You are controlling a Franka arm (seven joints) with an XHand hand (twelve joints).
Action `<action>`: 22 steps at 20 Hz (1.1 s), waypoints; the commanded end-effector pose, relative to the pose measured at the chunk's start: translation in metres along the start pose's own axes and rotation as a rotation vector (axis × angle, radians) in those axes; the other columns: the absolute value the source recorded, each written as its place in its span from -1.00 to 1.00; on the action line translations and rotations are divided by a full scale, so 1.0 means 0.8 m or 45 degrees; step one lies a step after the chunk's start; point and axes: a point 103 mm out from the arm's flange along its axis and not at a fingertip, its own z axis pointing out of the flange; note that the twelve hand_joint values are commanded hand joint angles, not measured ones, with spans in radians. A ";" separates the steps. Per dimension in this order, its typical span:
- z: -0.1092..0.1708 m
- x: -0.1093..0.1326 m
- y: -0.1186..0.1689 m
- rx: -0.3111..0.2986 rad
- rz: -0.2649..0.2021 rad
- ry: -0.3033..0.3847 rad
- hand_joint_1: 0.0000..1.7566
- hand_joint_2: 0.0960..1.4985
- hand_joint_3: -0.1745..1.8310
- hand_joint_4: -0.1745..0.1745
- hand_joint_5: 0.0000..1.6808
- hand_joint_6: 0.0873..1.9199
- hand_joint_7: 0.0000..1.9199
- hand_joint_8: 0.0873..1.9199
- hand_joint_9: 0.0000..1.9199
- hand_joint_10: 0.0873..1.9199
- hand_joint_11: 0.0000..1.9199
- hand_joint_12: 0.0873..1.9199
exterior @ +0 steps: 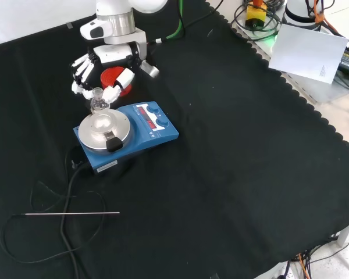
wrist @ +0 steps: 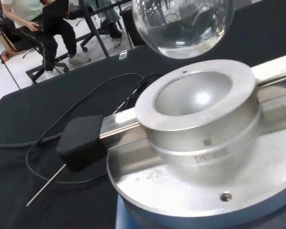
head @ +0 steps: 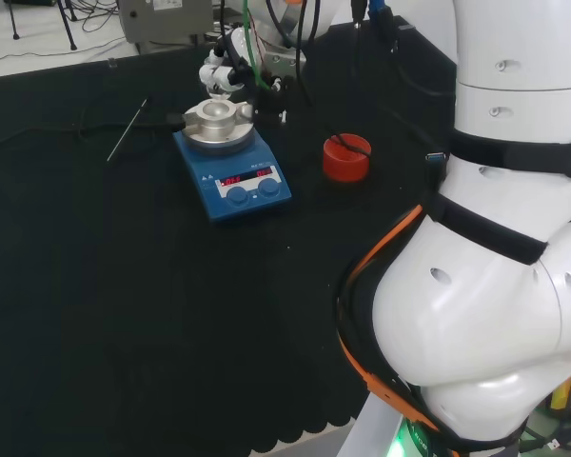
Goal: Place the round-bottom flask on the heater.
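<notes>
Head view: heater (head: 232, 164) sits toward the far edge of the worktop (head: 124, 314), its metal bowl block on top. The hand (head: 223, 72) hangs just above the block, fingers curled. The glass it carries is hard to make out here. A red ring (head: 346, 158) stands to the right of the heater, apart from it. A thin rod (head: 127, 130) lies to the left.

Front view: hand (exterior: 107, 71) comes in from the far edge, fingers curled round the neck of the flask (exterior: 97, 102). The flask is upright, bulb low over the heater (exterior: 126, 133) block.

Wrist view: the flask (wrist: 183, 21) bulb hangs just above the block's hollow (wrist: 193, 95), not yet seated, set a little off its centre.

Handling: clear thin glass, so likely light, rigid, slippery and easily chipped against metal. The neck looks the right place to hold; the round bulb would slip. Lower it gently.
</notes>
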 end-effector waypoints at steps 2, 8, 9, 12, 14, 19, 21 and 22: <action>0.016 0.001 0.002 0.025 0.008 0.005 0.24 0.49 -1.00 0.58 0.32 -0.16 -0.42 -0.47 -0.27 -0.49 -0.65 0.29; 0.034 -0.007 0.004 0.047 -0.015 0.042 0.24 0.48 -1.00 0.59 0.32 -0.17 -0.41 -0.47 -0.27 -0.49 -0.65 0.29; 0.034 -0.011 0.005 0.050 -0.010 0.036 0.24 0.48 -1.00 0.59 0.32 -0.17 -0.41 -0.47 -0.27 -0.49 -0.65 0.29; 0.037 -0.010 0.006 0.058 0.009 0.017 0.24 0.48 -1.00 0.59 0.32 -0.17 -0.41 -0.47 -0.27 -0.49 -0.64 0.29; 0.042 -0.006 0.005 0.059 0.014 0.005 0.24 0.48 -1.00 0.59 0.32 -0.17 -0.41 -0.47 -0.27 -0.49 -0.64 0.29; 0.046 -0.012 0.006 0.070 0.019 0.027 0.24 0.48 -1.00 0.59 0.32 -0.17 -0.41 -0.47 -0.26 -0.49 -0.64 0.29; 0.050 -0.008 0.006 0.066 0.024 0.001 0.24 0.48 -1.00 0.59 0.32 -0.17 -0.41 -0.47 -0.26 -0.49 -0.64 0.29; 0.051 -0.008 0.006 0.072 0.021 0.008 0.24 0.48 -1.00 0.59 0.32 -0.17 -0.41 -0.47 -0.26 -0.49 -0.64 0.29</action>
